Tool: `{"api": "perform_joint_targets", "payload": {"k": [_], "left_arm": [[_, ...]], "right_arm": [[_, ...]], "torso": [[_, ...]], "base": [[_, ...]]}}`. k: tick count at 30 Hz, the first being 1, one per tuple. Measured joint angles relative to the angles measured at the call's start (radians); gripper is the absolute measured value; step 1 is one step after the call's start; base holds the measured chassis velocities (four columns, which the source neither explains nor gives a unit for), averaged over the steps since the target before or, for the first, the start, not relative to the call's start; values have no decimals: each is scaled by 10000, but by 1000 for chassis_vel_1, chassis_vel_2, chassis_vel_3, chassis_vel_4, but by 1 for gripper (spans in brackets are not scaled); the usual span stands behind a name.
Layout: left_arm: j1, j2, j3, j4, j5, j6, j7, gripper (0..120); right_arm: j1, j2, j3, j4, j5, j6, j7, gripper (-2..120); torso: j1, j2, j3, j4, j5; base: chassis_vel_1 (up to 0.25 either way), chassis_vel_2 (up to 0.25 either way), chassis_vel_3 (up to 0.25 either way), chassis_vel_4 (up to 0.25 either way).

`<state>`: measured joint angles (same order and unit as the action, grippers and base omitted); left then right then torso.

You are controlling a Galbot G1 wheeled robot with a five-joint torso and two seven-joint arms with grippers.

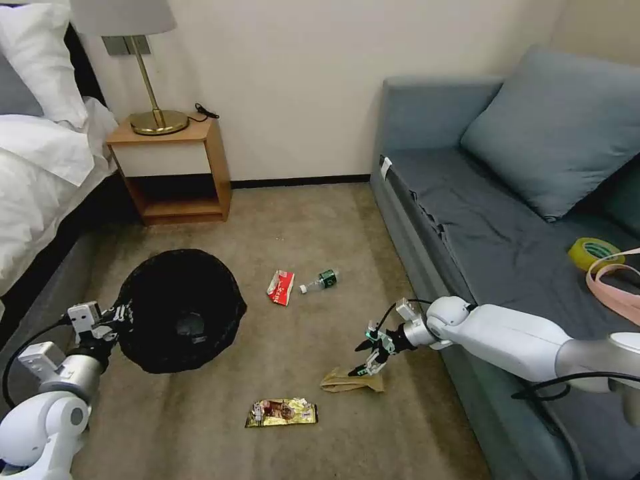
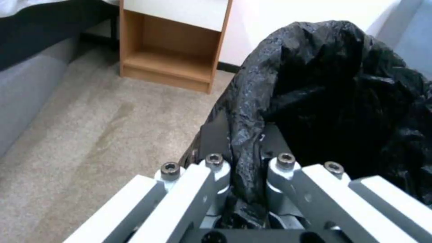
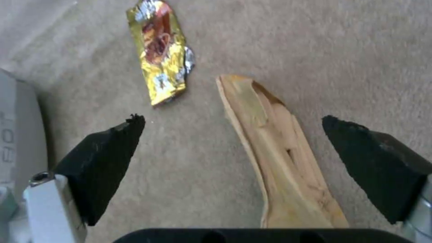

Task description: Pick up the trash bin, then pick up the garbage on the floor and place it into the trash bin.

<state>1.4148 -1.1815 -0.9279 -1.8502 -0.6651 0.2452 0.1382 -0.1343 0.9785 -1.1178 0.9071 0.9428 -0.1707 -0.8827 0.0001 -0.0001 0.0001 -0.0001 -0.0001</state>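
Beige carpet (image 1: 320, 227) runs between bed (image 1: 40, 167) and sofa (image 1: 507, 220).

one low round trash bin lined with crinkly black plastic (image 1: 180, 310) at near left. four litter pieces on the carpet: one red-and-white packet (image 1: 281, 287) and one small clear bottle with a green label (image 1: 320, 281) farther off, one flattened brown paper bag (image 1: 352, 381) and one gold-brown snack wrapper (image 1: 281, 413) nearer. one yellow tape roll (image 1: 595, 253) at right. two grippers, left (image 1: 123, 313) and right (image 1: 371, 352).
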Motion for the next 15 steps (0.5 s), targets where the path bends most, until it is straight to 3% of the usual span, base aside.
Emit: {"api": "perform_joint_targets", "payload": {"k": [8,15], "left_arm": [[235,-80,-199,-119,0,-25,20,4],[334,-77,-345,-119,-29,-53,28,4]], "right_arm": [[-562,1119,491,-1624,-875,337,-171,100],[-816,1824,579,-2125,-1302,406,-327,100]], "torso": [[0,0,-1,0,0],[0,1,0,3,1]], "base": [[0,0,0,0],[0,0,0,0]]}}
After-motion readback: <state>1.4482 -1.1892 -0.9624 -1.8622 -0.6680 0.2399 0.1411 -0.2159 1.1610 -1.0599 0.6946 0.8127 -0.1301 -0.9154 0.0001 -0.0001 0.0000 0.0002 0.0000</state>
